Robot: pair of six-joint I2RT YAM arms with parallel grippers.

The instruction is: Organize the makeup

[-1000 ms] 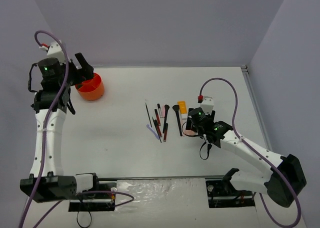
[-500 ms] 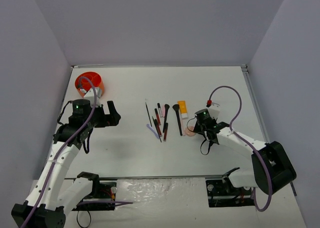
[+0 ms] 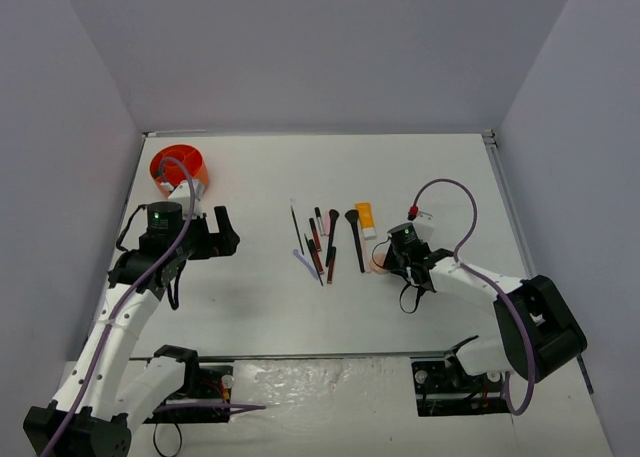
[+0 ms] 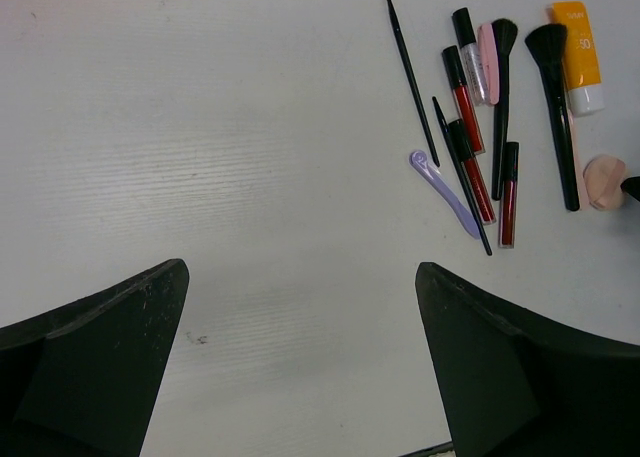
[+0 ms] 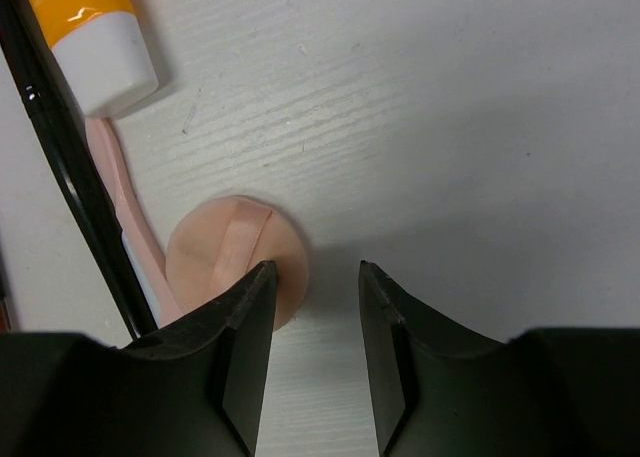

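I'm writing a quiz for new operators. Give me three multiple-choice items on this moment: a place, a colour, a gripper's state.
1. Where does the orange round holder stand? A) between the arms' bases B) at the table's far left corner C) beside the tube
2. What colour is the round puff by the right gripper? A) dark green B) black C) pale pink
3. How is the left gripper? A) open above the table B) shut on a brush C) shut on the holder
Answers: B, seen there from overhead; C, the right wrist view shows pale pink; A, its fingers stand wide apart, nothing between.
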